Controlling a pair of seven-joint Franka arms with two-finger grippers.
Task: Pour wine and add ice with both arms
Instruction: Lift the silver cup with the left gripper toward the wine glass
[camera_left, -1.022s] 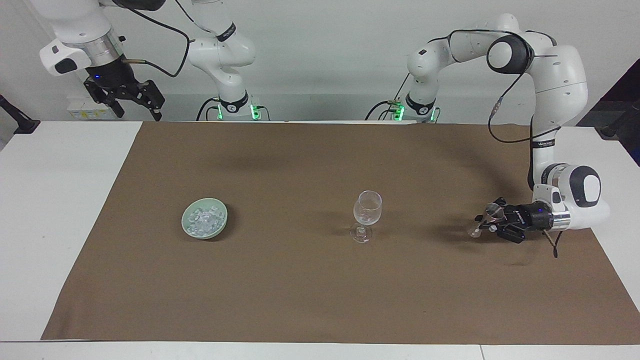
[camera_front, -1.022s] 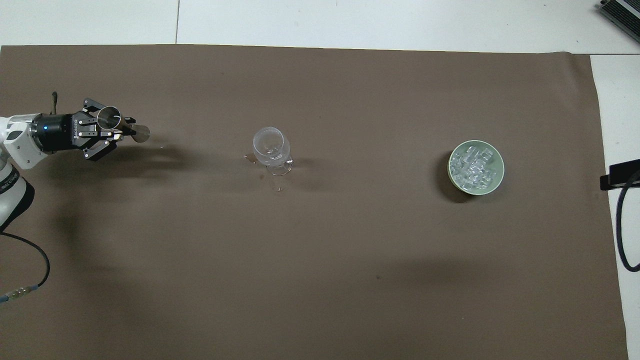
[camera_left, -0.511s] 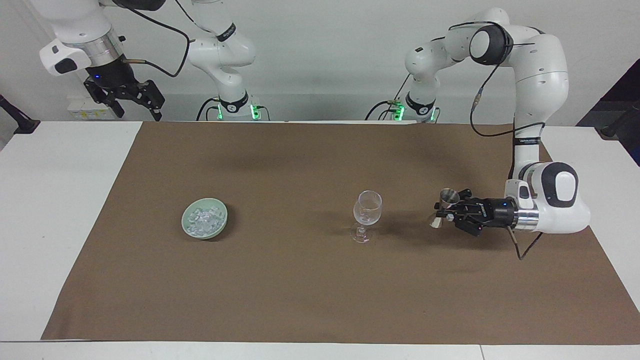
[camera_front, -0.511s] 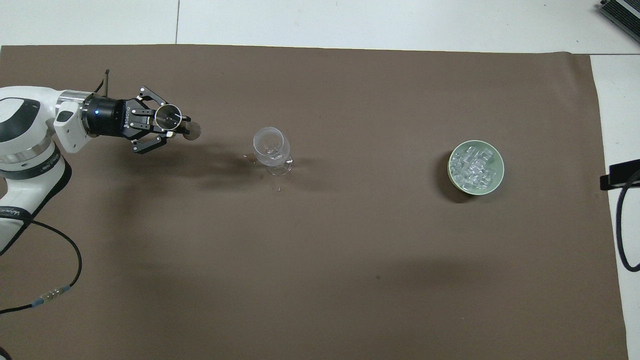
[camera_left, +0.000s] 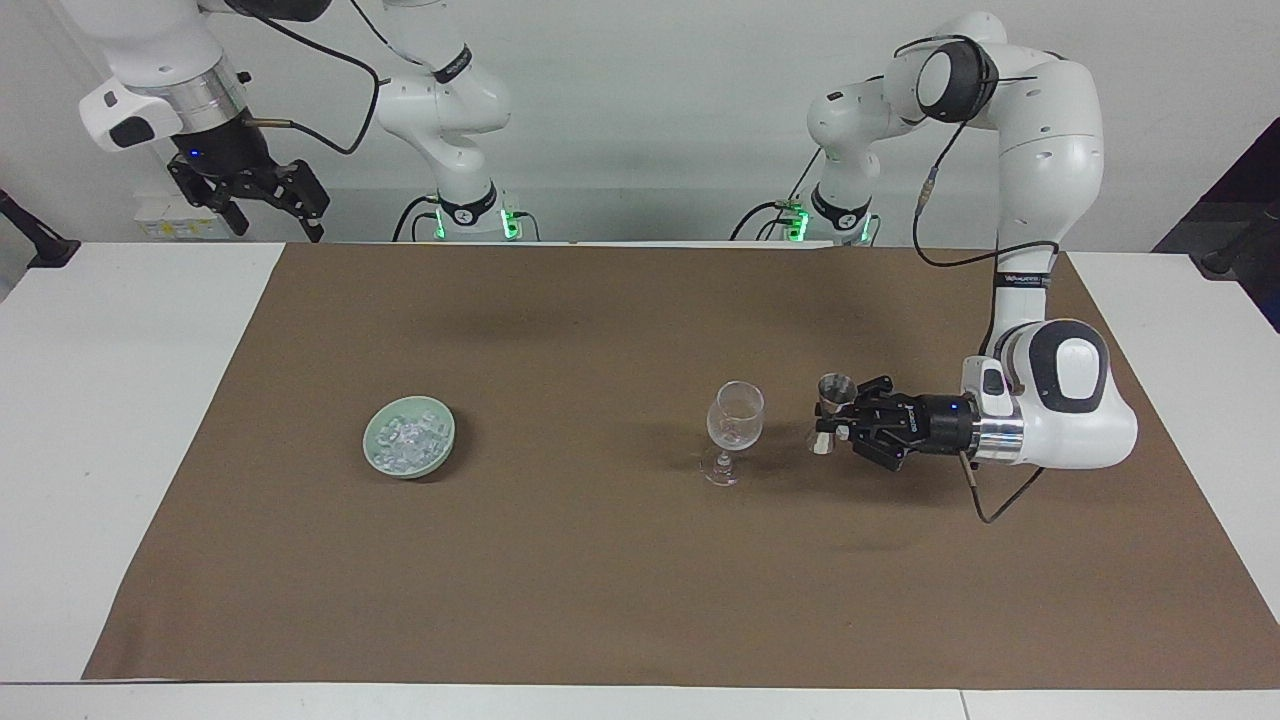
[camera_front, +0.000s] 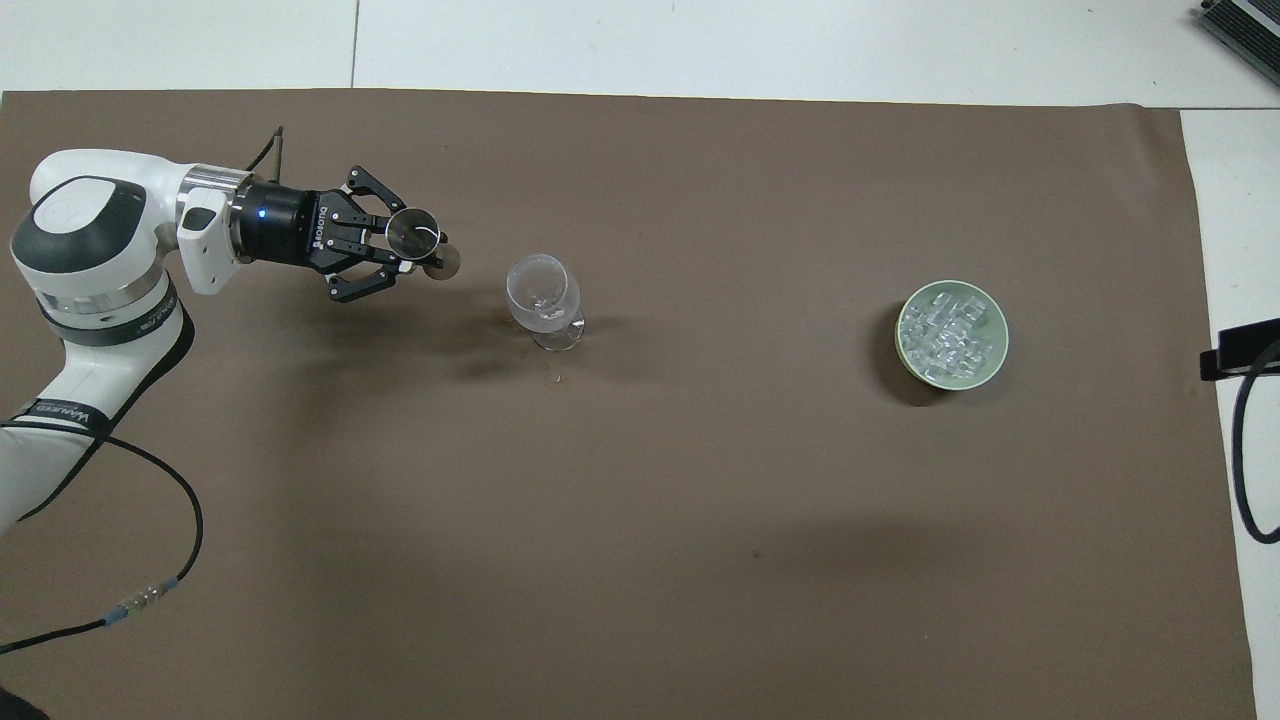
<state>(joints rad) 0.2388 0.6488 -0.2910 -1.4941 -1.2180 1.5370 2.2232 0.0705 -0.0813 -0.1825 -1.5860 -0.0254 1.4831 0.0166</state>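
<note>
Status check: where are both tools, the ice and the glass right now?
Left tool shut on metal jigger, beside wine glass. Right tool open, waiting high. Ice in green bowl. Nothing in the way.

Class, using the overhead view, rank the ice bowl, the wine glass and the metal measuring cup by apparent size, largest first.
1. Ice bowl
2. Wine glass
3. Metal measuring cup; being raised toward the camera, it may look larger than it is.

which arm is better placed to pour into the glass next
Left. The left gripper is shut on a small metal jigger, upright, in the air close beside the wine glass. The right gripper waits open, raised at its own end.
</note>
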